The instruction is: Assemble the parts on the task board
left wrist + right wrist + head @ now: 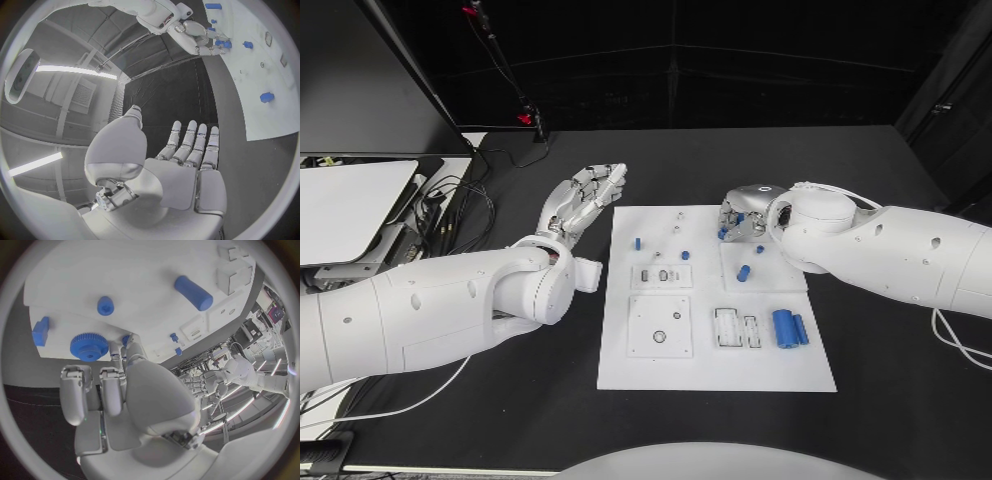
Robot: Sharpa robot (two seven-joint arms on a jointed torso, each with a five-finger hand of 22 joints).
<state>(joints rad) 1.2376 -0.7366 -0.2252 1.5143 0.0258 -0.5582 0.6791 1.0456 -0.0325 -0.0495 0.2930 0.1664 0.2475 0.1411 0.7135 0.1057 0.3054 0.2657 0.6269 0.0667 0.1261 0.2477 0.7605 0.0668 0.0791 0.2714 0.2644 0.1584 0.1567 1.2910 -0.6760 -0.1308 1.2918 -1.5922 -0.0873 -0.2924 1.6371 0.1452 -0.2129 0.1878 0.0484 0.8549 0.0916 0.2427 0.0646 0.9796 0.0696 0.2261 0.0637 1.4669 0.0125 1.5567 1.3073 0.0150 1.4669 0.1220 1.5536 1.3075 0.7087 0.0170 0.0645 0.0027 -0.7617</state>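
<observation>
Right hand [744, 215] low over the far right part of the task board [718, 370], fingers [111, 390] curled downward, narrow, tips just beside a blue gear [89, 346]; whether anything is pinched, impossible to tell. Just beyond those fingertips, a small blue peg [105, 305] standing on the board, and to one side a small blue block [41, 330] near the board's edge. Farther out from the fingers, a blue cylinder [193, 292] lying on its side. Nearer the robot's body on the board, two larger blue cylinders [790, 328] lying side by side next to a white rectangular holder [737, 327], with a square plate [659, 325] further to the left. Left hand [586, 197] off the board, raised above the black table [488, 400] beside the board's far left corner, fingers [192, 142] straight, close together, palm open, holding nothing. Well apart from those fingers, a small blue piece [267, 97] on the white board.
</observation>
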